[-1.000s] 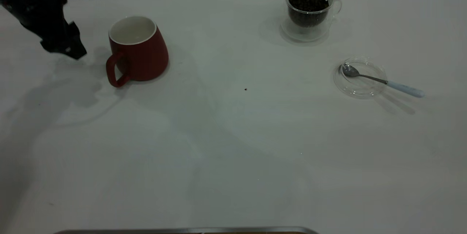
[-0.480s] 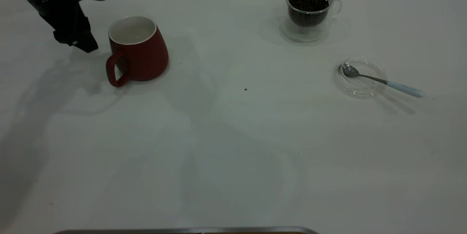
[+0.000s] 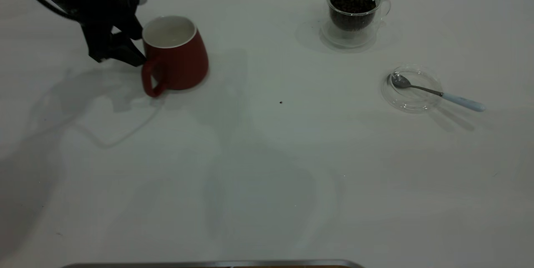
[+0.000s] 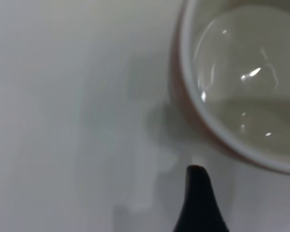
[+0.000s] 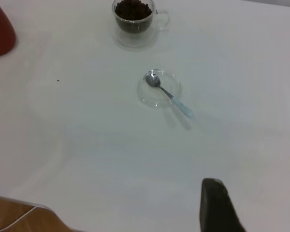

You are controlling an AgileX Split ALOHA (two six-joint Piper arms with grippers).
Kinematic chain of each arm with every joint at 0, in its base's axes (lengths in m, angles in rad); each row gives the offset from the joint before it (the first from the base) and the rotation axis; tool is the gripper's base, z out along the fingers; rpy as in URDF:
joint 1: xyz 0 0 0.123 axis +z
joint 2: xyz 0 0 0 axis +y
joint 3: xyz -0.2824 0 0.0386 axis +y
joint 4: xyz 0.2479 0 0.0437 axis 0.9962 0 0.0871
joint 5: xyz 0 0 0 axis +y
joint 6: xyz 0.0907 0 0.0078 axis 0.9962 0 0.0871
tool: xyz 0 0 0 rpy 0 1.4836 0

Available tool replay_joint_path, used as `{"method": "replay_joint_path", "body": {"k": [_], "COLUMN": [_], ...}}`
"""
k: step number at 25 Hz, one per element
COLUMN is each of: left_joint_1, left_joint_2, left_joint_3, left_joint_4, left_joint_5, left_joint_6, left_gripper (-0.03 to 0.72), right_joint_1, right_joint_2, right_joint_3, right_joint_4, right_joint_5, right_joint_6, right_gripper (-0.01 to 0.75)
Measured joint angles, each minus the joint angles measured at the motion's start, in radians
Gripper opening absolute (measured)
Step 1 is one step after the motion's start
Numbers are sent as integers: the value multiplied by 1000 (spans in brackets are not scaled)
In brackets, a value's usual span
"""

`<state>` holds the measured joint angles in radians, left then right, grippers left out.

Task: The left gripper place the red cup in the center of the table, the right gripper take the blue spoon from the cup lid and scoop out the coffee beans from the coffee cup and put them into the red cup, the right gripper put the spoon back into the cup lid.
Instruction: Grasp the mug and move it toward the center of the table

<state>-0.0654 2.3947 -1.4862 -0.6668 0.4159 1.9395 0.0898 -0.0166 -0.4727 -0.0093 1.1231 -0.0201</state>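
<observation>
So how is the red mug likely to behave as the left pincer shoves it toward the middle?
The mug widens toward its base, so it will probably slide rather than tip. The left pincer presses near the handle, off-centre, so it may turn while sliding. It looks empty in the wrist view, and the table looks smooth, so it should move easily.

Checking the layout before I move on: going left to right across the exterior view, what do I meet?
left gripper → red cup → coffee cup holding the coffee beans → cup lid → handle end of the blue spoon.
</observation>
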Motion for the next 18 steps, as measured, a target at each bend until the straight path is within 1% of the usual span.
{"method": "replay_joint_path", "body": {"k": [3,5,12,18], "left_joint_1": [-5,-12,-49,-106], "left_joint_2": [17,21,31,56], "left_joint_3": [0,0,-1,-6], "left_joint_4": [-87,-121,-150,-175], "left_joint_5": [4,4,8,-7], "left_joint_6": [114,151,172,173], "left_gripper": [593,593,593,593], "right_joint_1": [0,0,0,0], "right_joint_2": [0,0,0,0], "right_joint_3": [0,0,0,0], "right_joint_4": [0,0,0,0], "right_joint_5": [0,0,0,0], "right_joint_6": [0,0,0,0], "right_gripper": [408,408,408,408]}}
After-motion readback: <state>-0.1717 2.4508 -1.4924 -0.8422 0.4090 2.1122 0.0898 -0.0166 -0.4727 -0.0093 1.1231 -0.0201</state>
